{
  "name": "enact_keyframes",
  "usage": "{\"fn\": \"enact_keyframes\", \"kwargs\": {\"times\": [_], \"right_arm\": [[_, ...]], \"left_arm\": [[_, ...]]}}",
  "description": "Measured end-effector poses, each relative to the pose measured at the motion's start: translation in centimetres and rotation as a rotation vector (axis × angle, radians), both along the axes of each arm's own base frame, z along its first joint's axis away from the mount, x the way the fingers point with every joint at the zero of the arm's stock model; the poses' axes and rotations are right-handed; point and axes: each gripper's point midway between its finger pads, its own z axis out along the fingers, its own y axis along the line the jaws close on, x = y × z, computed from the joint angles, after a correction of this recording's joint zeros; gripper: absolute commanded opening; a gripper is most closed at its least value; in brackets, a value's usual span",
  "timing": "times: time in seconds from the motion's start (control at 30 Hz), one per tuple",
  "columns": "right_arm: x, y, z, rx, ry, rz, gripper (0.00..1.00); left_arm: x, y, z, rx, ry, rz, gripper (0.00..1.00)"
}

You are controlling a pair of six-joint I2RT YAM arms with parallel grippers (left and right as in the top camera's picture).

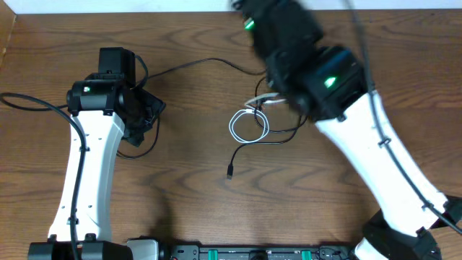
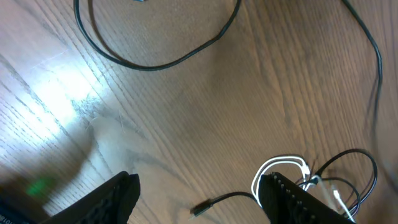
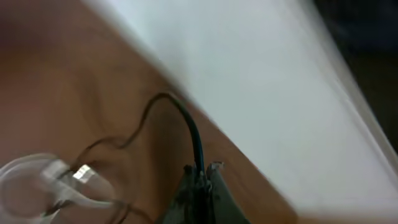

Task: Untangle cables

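High above counter, beyond white cable, right pincer clamped shut on black cable. Left pincer partly open, empty, well left of white cable. Risk: hard pull tightens tangle, drags white cable, or black cable slips free.

Brown wood-grain table, marked by a bright glare patch in the left wrist view. Bordered at the far edge by a white surface, seen blurred in the right wrist view. Fitted along the near edge with a black rail carrying green clips.
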Motion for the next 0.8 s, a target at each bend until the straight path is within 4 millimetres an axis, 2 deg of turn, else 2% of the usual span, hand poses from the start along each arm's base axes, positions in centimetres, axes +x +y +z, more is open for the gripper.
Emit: {"fn": "enact_keyframes", "kwargs": {"times": [0.1,0.2,0.33,0.43,0.57,0.7,0.8], "right_arm": [[-2.1,4.2,-0.3,-0.011,0.022,0.194,0.01],[-1.7,5.7,1.2,0.094,-0.025,0.193,0.01],[-0.7,5.8,2.7,0.268,-0.054,0.107,0.01],[0.0,5.5,4.0,0.393,-0.076,0.049,0.01],[0.5,4.1,7.2,0.579,-0.103,0.022,0.01],[-1.6,3.4,11.2,0.741,-0.076,0.181,0.01],[-3.4,2.6,13.7,0.86,-0.06,0.221,0.01]], "left_arm": [[0.0,-0.2,0.0,-0.004,-0.002,-0.034,0.67],[0.7,-1.6,0.3,-0.055,-0.037,-0.145,0.67],[1.0,-3.4,0.7,-0.123,-0.073,-0.267,0.67],[1.0,-4.0,0.8,-0.138,-0.082,-0.33,0.67],[1.0,-5.1,1.0,-0.164,-0.103,-0.414,0.67],[1.6,-6.9,1.5,-0.189,-0.152,-0.488,0.67],[1.8,-8.0,1.8,-0.201,-0.17,-0.514,0.67]]}}
